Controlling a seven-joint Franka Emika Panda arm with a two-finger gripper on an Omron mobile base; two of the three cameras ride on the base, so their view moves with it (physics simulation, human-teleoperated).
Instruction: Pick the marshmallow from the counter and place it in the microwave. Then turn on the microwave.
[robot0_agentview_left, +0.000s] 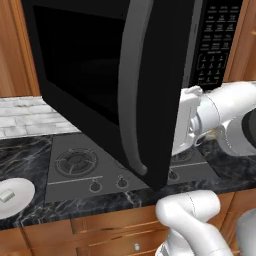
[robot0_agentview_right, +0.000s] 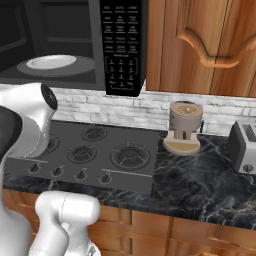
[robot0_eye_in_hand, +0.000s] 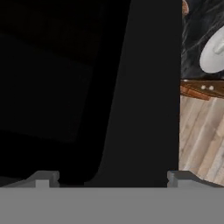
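1. The marshmallow (robot0_agentview_left: 6, 195), a small off-white block, lies on a round white plate (robot0_agentview_left: 20, 192) at the left end of the counter (robot0_agentview_left: 30, 150). It is not yet picked up.
2. The plate rests on the black veined slab just beside the stovetop (robot0_agentview_left: 75, 167), well apart from the gripper.
3. The microwave (robot0_agentview_right: 75, 40) hangs above the stovetop with its door (robot0_agentview_left: 95, 80) swung wide open toward the robot; the dark turntable (robot0_agentview_right: 50, 62) inside carries an empty white plate. The opening step is judged complete.
4. The gripper (robot0_eye_in_hand: 113, 177) faces the dark inner side of the door at close range, its two fingertips (robot0_eye_in_hand: 43, 178) spread wide with nothing between them: released and empty.
5. The keypad (robot0_agentview_right: 120, 47) on the microwave's right panel is untouched as far as can be told.
6. Remaining, by judgement: reach left to the plate, grasp the marshmallow, carry it onto the microwave's plate, shut the door, and press start. The task is at an early stage.
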